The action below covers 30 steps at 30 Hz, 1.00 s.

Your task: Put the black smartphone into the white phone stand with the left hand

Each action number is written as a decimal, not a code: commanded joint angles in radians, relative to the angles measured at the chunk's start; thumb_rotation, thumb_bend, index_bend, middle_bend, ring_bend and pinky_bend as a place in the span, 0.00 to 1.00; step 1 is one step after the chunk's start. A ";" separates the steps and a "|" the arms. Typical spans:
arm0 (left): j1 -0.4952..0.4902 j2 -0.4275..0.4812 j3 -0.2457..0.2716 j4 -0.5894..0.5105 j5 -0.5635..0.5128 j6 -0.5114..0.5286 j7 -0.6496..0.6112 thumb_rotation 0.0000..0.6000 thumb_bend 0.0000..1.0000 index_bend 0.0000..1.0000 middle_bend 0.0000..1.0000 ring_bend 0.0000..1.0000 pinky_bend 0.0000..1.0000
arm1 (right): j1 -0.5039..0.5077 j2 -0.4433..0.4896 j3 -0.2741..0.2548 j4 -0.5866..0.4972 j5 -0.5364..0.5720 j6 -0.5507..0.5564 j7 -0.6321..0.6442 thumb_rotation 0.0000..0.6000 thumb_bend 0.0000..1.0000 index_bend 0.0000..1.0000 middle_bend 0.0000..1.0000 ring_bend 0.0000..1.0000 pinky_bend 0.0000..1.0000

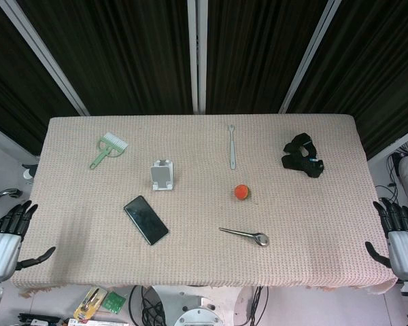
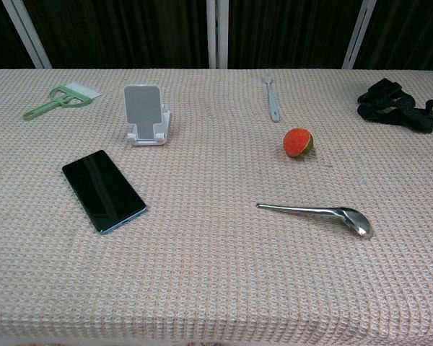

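The black smartphone [image 1: 146, 219] [image 2: 103, 189] lies flat on the cloth, screen up, left of centre near the front. Just behind it stands the white phone stand [image 1: 162, 174] [image 2: 146, 114], upright and with nothing in it. My left hand [image 1: 11, 234] hangs off the table's left edge, fingers spread, holding nothing, well away from the phone. Off the right edge my right hand [image 1: 398, 232] is likewise open with nothing in it. The chest view shows neither hand.
On the beige tablecloth [image 1: 75, 204] lie a green brush [image 1: 108, 149] at back left, a grey toothbrush [image 1: 232, 145], an orange ball [image 1: 241, 192], a metal spoon [image 1: 246, 236] near the front, and a black strap bundle [image 1: 302, 155] at back right.
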 commanded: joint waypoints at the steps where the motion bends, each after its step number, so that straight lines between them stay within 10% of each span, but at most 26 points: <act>1: -0.001 0.001 0.000 -0.004 0.007 -0.007 0.002 0.47 0.17 0.03 0.05 0.07 0.24 | 0.001 -0.006 0.005 0.002 0.006 0.002 -0.001 1.00 0.18 0.00 0.00 0.00 0.00; 4: -0.008 0.007 -0.005 -0.029 0.015 -0.020 0.036 0.57 0.15 0.03 0.06 0.07 0.24 | 0.002 -0.006 0.008 -0.005 0.005 0.008 -0.008 1.00 0.18 0.00 0.00 0.00 0.00; 8: -0.061 0.020 -0.020 -0.060 0.105 -0.021 0.115 1.00 0.14 0.10 0.09 0.07 0.24 | 0.003 -0.009 0.006 -0.010 0.001 0.009 -0.020 1.00 0.18 0.00 0.00 0.00 0.00; 18: -0.341 0.019 -0.011 0.027 0.360 -0.283 0.208 1.00 0.15 0.24 0.21 0.10 0.26 | -0.018 0.036 0.022 -0.071 -0.011 0.078 -0.039 1.00 0.18 0.00 0.00 0.00 0.00; 30: -0.526 -0.075 -0.026 0.048 0.317 -0.573 0.227 1.00 0.14 0.20 0.20 0.11 0.28 | -0.030 0.042 0.028 -0.068 0.027 0.075 -0.057 1.00 0.18 0.00 0.00 0.00 0.00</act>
